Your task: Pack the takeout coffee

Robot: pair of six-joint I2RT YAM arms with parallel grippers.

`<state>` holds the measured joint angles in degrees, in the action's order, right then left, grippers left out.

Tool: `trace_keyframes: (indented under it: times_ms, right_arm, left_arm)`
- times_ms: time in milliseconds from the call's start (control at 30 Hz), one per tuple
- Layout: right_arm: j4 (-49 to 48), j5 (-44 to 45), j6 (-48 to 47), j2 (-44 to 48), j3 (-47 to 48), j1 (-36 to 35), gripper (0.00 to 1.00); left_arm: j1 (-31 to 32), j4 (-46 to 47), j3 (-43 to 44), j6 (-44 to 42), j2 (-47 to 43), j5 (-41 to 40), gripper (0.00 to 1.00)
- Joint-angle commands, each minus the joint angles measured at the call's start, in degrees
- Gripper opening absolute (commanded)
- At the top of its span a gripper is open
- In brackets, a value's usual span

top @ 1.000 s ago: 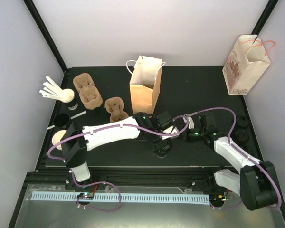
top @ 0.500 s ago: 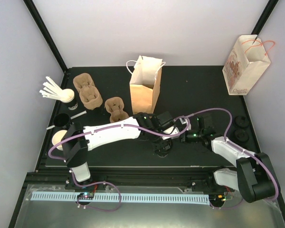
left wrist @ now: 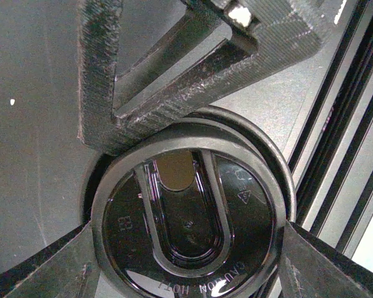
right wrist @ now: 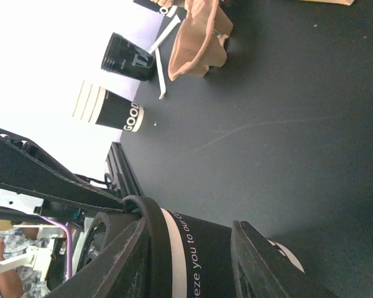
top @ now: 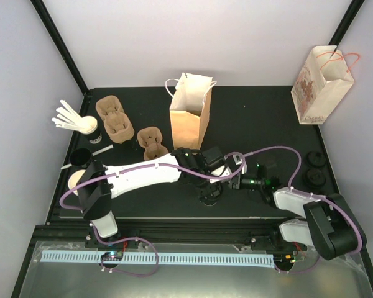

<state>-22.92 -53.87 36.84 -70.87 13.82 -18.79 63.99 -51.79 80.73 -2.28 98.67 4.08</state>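
Note:
The takeout coffee (top: 211, 191) stands near the table's front middle. It is a black cup (right wrist: 221, 257) with a white band and white lettering, and a black lid (left wrist: 186, 223) sits on it. My left gripper (top: 209, 179) hangs straight over it. Its fingers (left wrist: 81, 264) press both sides of the lid's rim, so my left gripper (left wrist: 188, 248) is shut on the lid. My right gripper (top: 234, 183) reaches in from the right. In its own view the right gripper (right wrist: 189, 233) has one finger by the lid's rim and the other lower down beside the cup's wall.
An open brown paper bag (top: 191, 112) stands just behind the cup. A printed bag (top: 320, 87) leans at the far right. Cardboard cup carriers (top: 115, 118) (top: 152, 141), white stirrers (top: 68, 115) and spare black cups (right wrist: 127, 57) sit at the left. Spare lids (top: 314, 169) lie at the right.
My right gripper has slid left to the cup and its jaws are still open beside it. The left gripper has stayed on the lid.

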Motion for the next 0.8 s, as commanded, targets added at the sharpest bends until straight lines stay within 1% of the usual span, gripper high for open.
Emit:
trace_keyframes:
  times_ms: [0, 133, 333, 433, 500, 600, 667, 767]
  right_arm:
    - [2.0, 8.7, 4.4, -6.8, -8.0, -4.8, 0.38]
    - [-1.7, 10.5, 5.3, -10.5, -8.9, -4.9, 0.38]
    - [-9.8, 12.2, 7.2, -16.7, -11.3, -5.5, 0.37]
    - [-13.1, 11.5, 7.9, -19.9, -11.4, -5.6, 0.35]
    - [-12.9, 10.0, 7.4, -20.2, -10.3, -5.6, 0.34]
    - [-6.3, 9.9, 6.0, -15.8, -6.7, -5.6, 0.34]
    - [1.9, 12.3, 3.7, -10.1, -2.8, -5.6, 0.36]
    - [16.7, 18.5, -0.7, -1.4, 5.0, -5.5, 0.38]
  left_arm:
    - [0.0, 2.8, -2.4, 0.6, 1.9, -1.1, 0.57]
    - [0.0, 3.5, -3.3, 1.0, 1.7, -0.9, 0.57]
    - [0.0, 4.8, -5.3, 2.0, 0.6, -1.0, 0.57]
    - [-0.1, 5.0, -5.9, 2.9, 0.3, -1.4, 0.56]
    - [0.0, 4.3, -5.6, 4.2, 0.2, -2.4, 0.57]
    - [-0.1, 2.5, -4.2, 6.9, 0.6, -4.3, 0.57]
    - [-0.1, 0.9, -3.3, 9.2, 0.9, -5.5, 0.57]
    - [-0.4, -1.7, -2.4, 13.2, 0.5, -8.3, 0.57]
